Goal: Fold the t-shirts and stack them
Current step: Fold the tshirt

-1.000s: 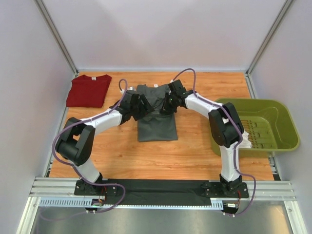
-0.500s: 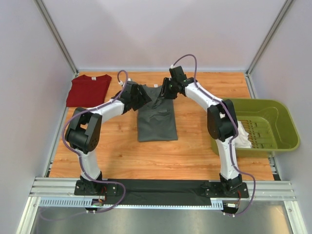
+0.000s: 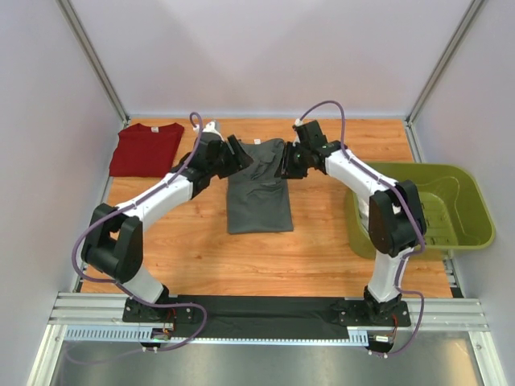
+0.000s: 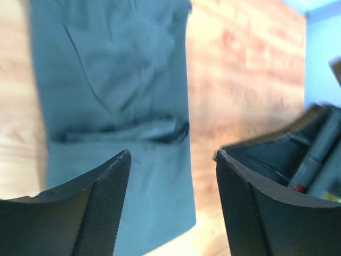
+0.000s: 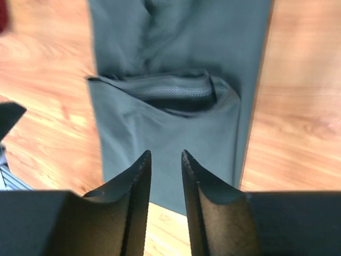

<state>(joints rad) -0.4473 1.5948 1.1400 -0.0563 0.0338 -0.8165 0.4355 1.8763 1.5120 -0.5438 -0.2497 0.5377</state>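
1. Both arms are now standing wider apart than a second ago. The left gripper (image 3: 237, 154) is hanging by the far left corner of the dark grey t-shirt (image 3: 257, 197) and the right gripper (image 3: 287, 163) by its far right edge. Earlier they were crowding together over the shirt's upper half.
2. The left gripper's jaws are gaping wide and holding nothing; grey cloth and bare wood are showing between them in the left wrist view.
3. The right gripper's jaws are standing only narrowly apart, gripping nothing, with grey cloth showing through the gap.
4. The dark grey t-shirt is lying flat as a long, narrow rectangle in the middle of the table (image 3: 322, 257), with a tucked fold crossing it.
5. The dark red t-shirt (image 3: 146, 149) is lying folded at the table's far left corner, well apart from the grey one.
6. The olive-green basket (image 3: 467, 201) is sitting at the right edge.
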